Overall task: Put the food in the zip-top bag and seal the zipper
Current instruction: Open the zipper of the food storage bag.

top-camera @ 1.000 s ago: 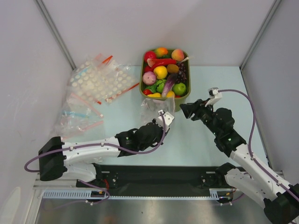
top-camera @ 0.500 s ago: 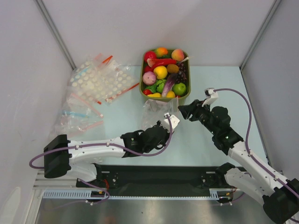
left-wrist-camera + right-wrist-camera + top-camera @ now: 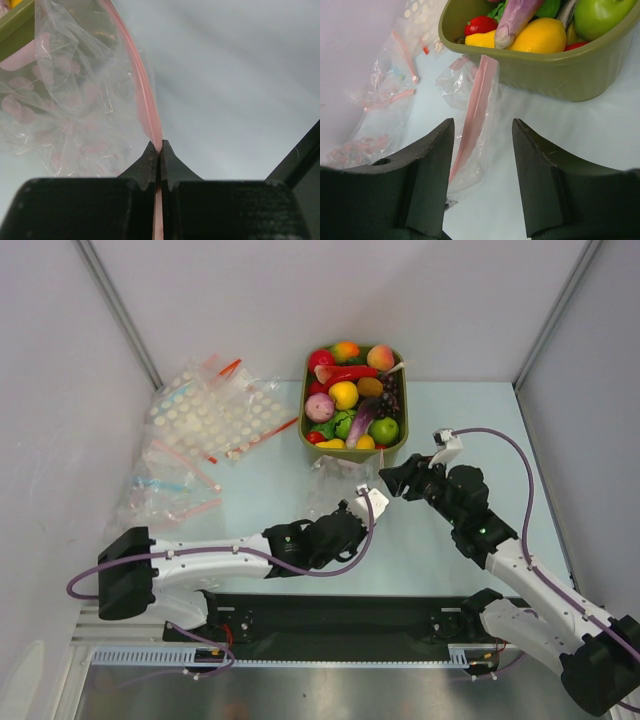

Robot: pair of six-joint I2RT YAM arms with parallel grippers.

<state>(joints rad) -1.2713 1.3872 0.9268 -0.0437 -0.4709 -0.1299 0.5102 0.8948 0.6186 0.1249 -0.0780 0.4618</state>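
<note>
One tub [image 3: 560,75] on the counter [image 3: 450,420] holds a dozen or more toy fruits and vegetables [image 3: 344,394], too heaped to count exactly. One clear bag [image 3: 335,475] lies beside it, and a pile of several more bags [image 3: 205,420] cannot be counted. There are two grippers: the left gripper [image 3: 160,150] and the right gripper [image 3: 483,125].

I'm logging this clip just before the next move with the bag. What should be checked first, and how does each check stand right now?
1. Left gripper holds the zipper: ok, jaws shut on the pink strip.
2. Right gripper is ready to grasp: ok, jaws open and holding nothing, with the strip lined up between them in its wrist view.
3. Zip-top bag has its mouth parted: cannot tell, the plastic is crumpled.
4. Food is in the bag: not ok, the visible pieces lie in the tub.
5. Bag lies clear of the tub: cannot tell, its far end sits at the tub's near wall.
</note>
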